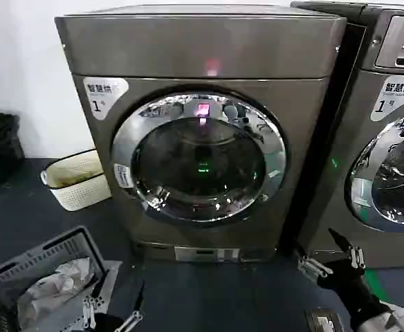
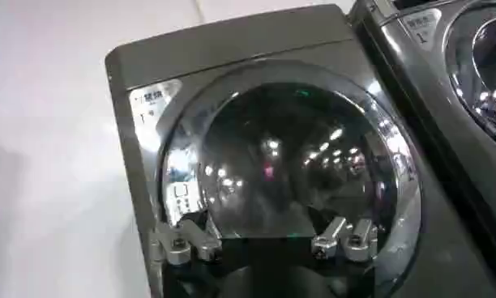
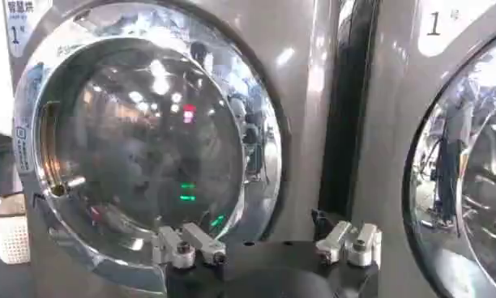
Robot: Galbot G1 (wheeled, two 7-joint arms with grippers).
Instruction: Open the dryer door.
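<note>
Currently the dryer door (image 1: 198,158) sits shut, flush against the front of the dryer (image 1: 188,52), chrome ring unbroken around dark glass, up and ahead of both grippers. Right gripper (image 1: 332,257) hovers low by the dryer's lower right corner, below and to the right of the door, not touching it; fingers spread apart, holding nothing. In the right wrist view the door (image 3: 147,146) lies straight ahead of the spread fingertips (image 3: 183,247), with the neighbouring machine (image 3: 442,121) off to one side. Left gripper (image 1: 112,315) is low, below and left of the door, fingers parted, empty; from the left wrist view the door (image 2: 288,174) is right in front of it. White "1" sticker (image 1: 104,93) sits above the door's upper left. Beside the left gripper, a grey basket (image 1: 46,259) with crumpled cloth; a white basket (image 1: 74,181) stands farther back by the dryer's left side.
</note>
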